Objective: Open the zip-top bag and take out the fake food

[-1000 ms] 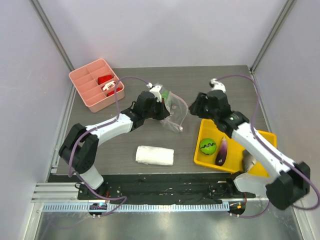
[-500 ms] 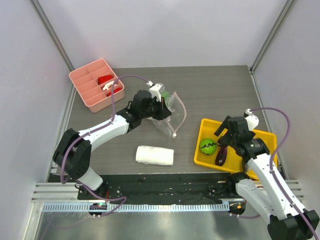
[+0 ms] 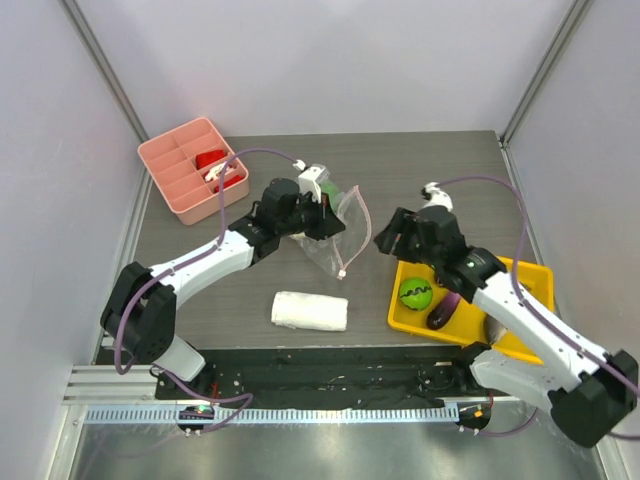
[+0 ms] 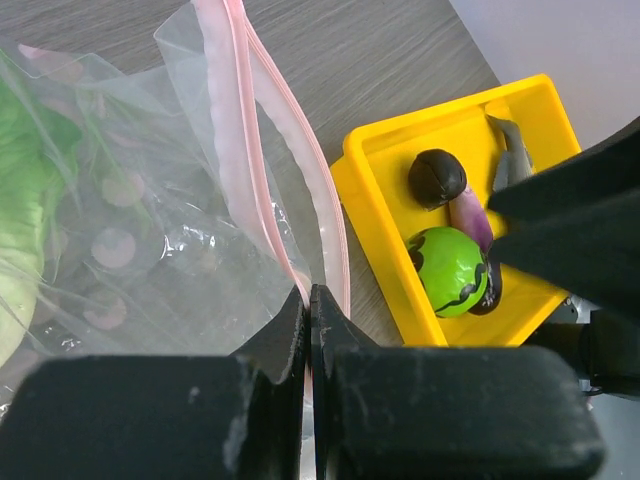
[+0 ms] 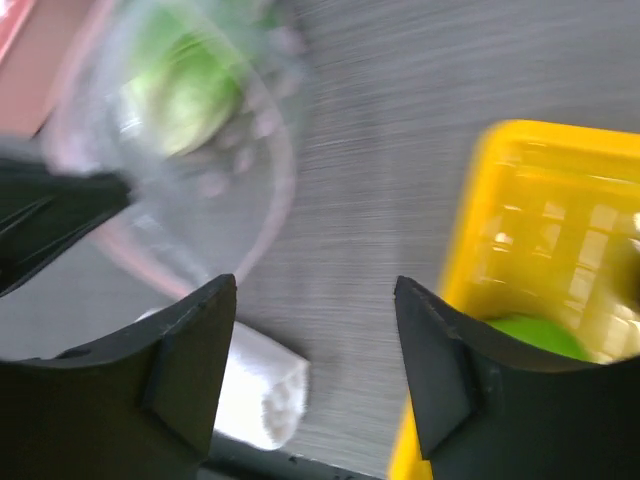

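My left gripper [image 3: 328, 218] is shut on the pink zip strip of the clear zip-top bag [image 3: 342, 238] and holds its mouth up; in the left wrist view [image 4: 310, 295] the closed jaws pinch the strip [image 4: 262, 190]. The pale green cabbage [image 4: 22, 200] is inside the bag and shows blurred in the right wrist view [image 5: 185, 90]. My right gripper [image 3: 388, 236] is open and empty [image 5: 312, 290], just right of the bag's mouth, above the table. The striped green ball [image 3: 415, 293] and the purple eggplant [image 3: 443, 313] lie in the yellow tray [image 3: 530, 275].
A pink divided box [image 3: 175, 185] with red-white items stands at the back left. A folded white towel [image 3: 310, 311] lies near the front edge, below the bag. The yellow tray [image 4: 372, 205] also holds a dark round item [image 4: 435, 178].
My right arm swung out over the yellow tray and has come back left to the bag's mouth, open. My left gripper kept its hold on the bag, which rose slightly.
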`<state>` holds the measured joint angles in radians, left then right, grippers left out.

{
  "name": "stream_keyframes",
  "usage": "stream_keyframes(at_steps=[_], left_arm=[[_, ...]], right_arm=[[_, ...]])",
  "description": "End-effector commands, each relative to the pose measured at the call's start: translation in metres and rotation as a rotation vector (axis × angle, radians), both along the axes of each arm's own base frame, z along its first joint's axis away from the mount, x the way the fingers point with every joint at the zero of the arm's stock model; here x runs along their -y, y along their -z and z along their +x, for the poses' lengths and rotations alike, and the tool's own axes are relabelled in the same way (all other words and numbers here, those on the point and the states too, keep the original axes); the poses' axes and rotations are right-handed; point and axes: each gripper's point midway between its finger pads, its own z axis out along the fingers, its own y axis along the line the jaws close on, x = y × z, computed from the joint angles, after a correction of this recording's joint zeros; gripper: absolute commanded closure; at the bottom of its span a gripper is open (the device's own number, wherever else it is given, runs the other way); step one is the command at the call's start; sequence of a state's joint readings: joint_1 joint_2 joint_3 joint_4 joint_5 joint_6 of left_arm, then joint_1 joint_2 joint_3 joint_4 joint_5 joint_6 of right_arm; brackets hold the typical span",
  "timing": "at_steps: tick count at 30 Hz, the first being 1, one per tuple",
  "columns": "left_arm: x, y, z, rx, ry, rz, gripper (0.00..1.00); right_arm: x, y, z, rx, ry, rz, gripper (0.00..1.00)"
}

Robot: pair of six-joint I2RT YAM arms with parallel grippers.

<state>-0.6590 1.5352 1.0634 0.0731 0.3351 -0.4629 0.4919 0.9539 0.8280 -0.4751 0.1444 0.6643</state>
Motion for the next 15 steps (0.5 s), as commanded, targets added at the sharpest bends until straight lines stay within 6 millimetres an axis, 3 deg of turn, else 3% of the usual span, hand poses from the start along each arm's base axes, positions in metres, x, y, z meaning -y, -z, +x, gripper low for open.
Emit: stream_keyframes(at_steps=[1,2,3,5,7,11,12,15], left_arm=[[0.006,-0.047,-0.002,0.090,0.030,-0.082,1.00],[0.006,-0.049,-0.002,0.093,0.028,-0.083,1.00],[0.006,-0.050,-0.003,0.096,0.031,-0.083,1.00],[0.005,-0.054,-0.005,0.102,0.033,-0.088,1.00],[0.004,-0.056,-0.007,0.105,0.032,-0.089,1.00],[0.007,-0.066,-0.010,0.122,0.040,-0.106,1.00],[0.011,-0.068,-0.013,0.121,0.053,-0.112,1.00],[0.026,-0.076,-0.021,0.127,0.095,-0.130,1.00]], right_arm=[[-0.068,-0.059,0.039,0.160,-0.076,0.205,0.52],[-0.073,-0.054,0.045,0.139,-0.077,0.213,0.58],[-0.083,-0.038,0.055,0.096,-0.079,0.203,0.65],[-0.094,-0.035,0.064,0.066,-0.071,0.237,0.70],[-0.107,-0.018,0.076,0.039,-0.079,0.249,0.78],[-0.136,0.006,0.081,-0.018,-0.151,0.296,0.80],[-0.144,0.001,0.086,0.017,-0.176,0.325,0.80],[-0.155,0.012,0.095,0.023,-0.202,0.333,0.80]])
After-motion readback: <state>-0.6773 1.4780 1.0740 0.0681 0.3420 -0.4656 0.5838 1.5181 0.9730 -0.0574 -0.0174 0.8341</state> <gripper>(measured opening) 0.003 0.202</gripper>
